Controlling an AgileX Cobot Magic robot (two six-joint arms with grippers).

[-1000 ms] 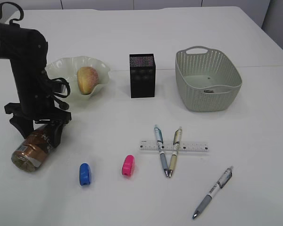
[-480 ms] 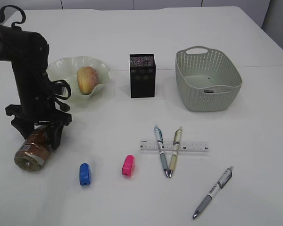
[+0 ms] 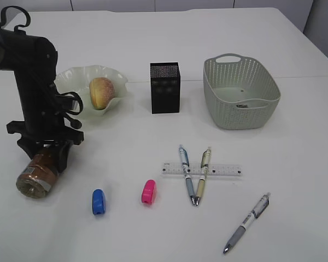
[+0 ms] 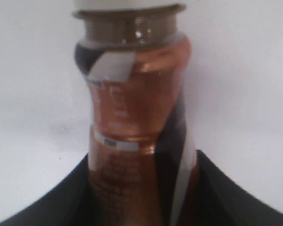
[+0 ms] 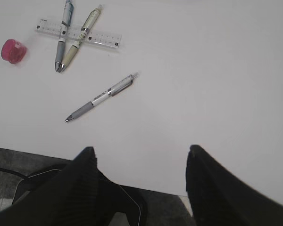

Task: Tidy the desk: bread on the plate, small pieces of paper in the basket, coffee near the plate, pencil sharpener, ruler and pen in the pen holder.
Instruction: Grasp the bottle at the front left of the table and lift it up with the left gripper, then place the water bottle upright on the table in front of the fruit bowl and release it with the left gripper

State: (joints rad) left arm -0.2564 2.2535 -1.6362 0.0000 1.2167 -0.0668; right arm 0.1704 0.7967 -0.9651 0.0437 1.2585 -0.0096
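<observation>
**Exterior view: my left gripper at the coffee bottle**

Exterior view shows the desk (image 3: 153, 33); on it, the basket (image 3: 240, 101), the plate (image 3: 71, 82) holding the bread (image 3: 101, 91), the pen holder (image 3: 164, 87); my left gripper (image 3: 44, 158) straddles the lying coffee bottle (image 3: 35, 177), though I cannot tell whether it clamps; my right gripper (image 5: 139, 181) hangs released, empty; the ruler (image 3: 224, 170) lies under two pens (image 3: 187, 176).

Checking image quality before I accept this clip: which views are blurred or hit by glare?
Left wrist view: the coffee fills the frame, soft and out of focus, small glare at its neck. Exterior view: sharp, evenly lit, faint shadows. Right wrist view: pens and ruler sharp, the right gripper slightly soft.
</observation>
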